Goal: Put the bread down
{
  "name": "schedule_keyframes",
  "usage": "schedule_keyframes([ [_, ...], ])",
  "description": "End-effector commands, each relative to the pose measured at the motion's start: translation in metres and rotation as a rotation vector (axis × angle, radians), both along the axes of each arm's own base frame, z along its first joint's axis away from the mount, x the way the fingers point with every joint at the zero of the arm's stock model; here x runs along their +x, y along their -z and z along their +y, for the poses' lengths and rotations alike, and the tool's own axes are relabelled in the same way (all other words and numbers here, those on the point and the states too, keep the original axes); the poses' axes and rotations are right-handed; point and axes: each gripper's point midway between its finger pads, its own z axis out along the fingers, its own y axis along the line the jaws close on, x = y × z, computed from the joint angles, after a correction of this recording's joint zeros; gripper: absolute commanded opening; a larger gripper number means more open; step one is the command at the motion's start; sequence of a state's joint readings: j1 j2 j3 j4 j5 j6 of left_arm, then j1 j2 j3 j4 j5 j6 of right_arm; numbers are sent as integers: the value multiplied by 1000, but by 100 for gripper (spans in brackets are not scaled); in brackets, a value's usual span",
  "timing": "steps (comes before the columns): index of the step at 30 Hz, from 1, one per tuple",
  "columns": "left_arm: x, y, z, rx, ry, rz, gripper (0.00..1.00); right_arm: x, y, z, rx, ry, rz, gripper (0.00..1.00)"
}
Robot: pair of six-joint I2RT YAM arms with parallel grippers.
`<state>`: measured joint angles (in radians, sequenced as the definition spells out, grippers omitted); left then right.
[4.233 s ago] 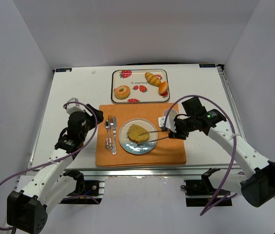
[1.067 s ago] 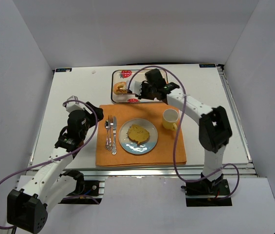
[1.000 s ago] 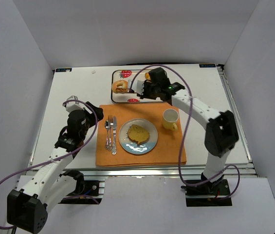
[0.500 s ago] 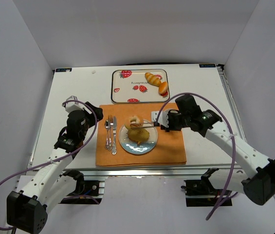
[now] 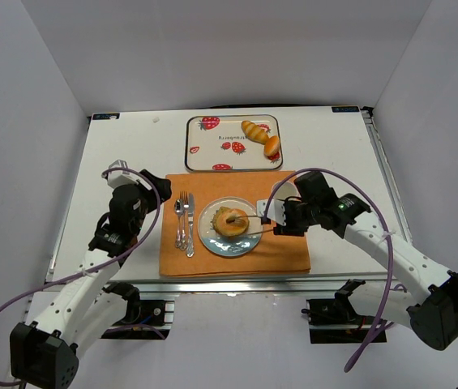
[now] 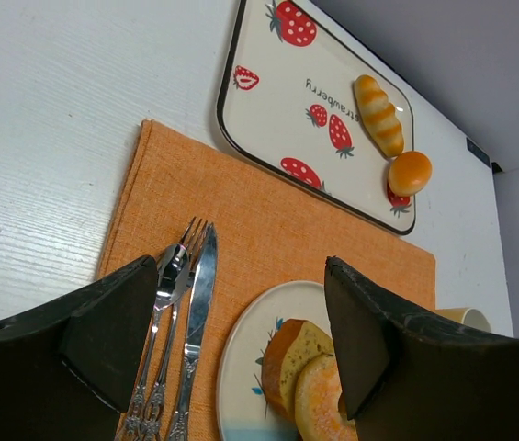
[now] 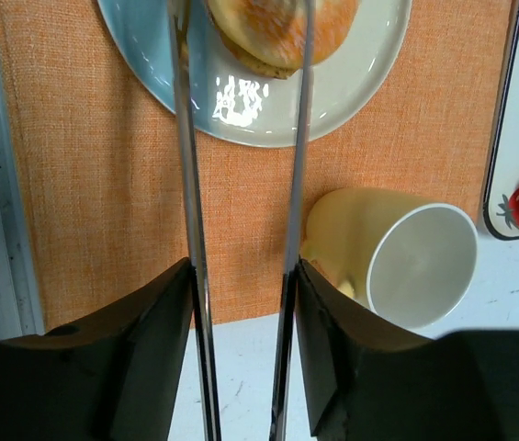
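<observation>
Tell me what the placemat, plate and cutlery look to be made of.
Placemat: orange woven cloth, matte; the coarse weave shows clearly. Plate: probably glazed ceramic, glossy, with a bright glare patch. Cutlery: polished metal, likely steel, with mirror-like reflections.

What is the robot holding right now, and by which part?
The right gripper holds metal tongs near their rear end, clamped across both arms. The tong tips flank the doughnut on the plate. The left gripper holds nothing.
</observation>
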<state>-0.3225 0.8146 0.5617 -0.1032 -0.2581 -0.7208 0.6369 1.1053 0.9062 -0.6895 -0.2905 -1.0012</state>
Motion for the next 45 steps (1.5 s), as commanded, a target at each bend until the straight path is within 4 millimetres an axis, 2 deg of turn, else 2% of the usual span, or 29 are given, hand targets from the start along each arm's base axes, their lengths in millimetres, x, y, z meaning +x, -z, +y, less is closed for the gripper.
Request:
schedule_keyframes([
  [1,-4,-8,2,-29,-6,-35,83,-1,-10,4,24,-24,-13,54],
  [13,-5,-11,2,-30,-3,-43,83,-9,-56,9,115,-47,-70,54],
  [21,-1,-12,-2,-25,16,-40,83,-1,-90,14,203,8,-129,50],
  [25,0,-13,-7,-31,37,-43,80,30,-122,7,319,209,-196,40],
  [26,0,-11,-8,-33,44,-37,75,42,-129,3,349,270,-205,35],
  [27,1,-11,-10,-36,53,-38,68,59,-130,-16,363,372,-199,30],
  [28,1,-13,-14,-44,72,-45,60,65,-130,-22,405,438,-149,27],
  [29,2,-13,-16,-48,82,-48,52,76,-128,-33,420,499,-121,22],
  [30,3,-13,-19,-51,93,-50,37,93,-127,-59,438,613,-119,17],
  [31,3,-12,-22,-55,114,-47,30,100,-124,-69,467,689,-84,10],
  [32,3,-13,-24,-54,124,-50,24,107,-116,-82,472,750,-61,2],
  [33,4,-11,-26,-52,134,-45,18,120,-115,-107,496,842,-76,0],
  [35,4,-11,-32,-50,167,-42,17,133,-99,-137,517,995,-64,0],
  [36,5,-10,-33,-47,176,-38,18,138,-82,-153,514,1062,-62,0],
  [38,6,-4,-38,-40,203,-16,27,144,-54,-181,508,1208,-43,0],
  [39,7,-3,-40,-41,212,-13,32,140,-27,-189,492,1263,-6,0],
  [40,10,-5,-43,-44,222,-24,40,147,-22,-199,511,1303,-38,0],
  [41,10,-4,-46,-49,235,-21,45,148,-5,-208,515,1367,-9,0],
  [43,11,-2,-48,-52,243,-16,58,147,30,-216,487,1432,40,0],
  [44,11,-2,-49,-55,248,-15,61,147,40,-219,484,1450,66,1],
  [45,12,0,-49,-55,248,-11,63,145,50,-220,473,1458,86,5],
])
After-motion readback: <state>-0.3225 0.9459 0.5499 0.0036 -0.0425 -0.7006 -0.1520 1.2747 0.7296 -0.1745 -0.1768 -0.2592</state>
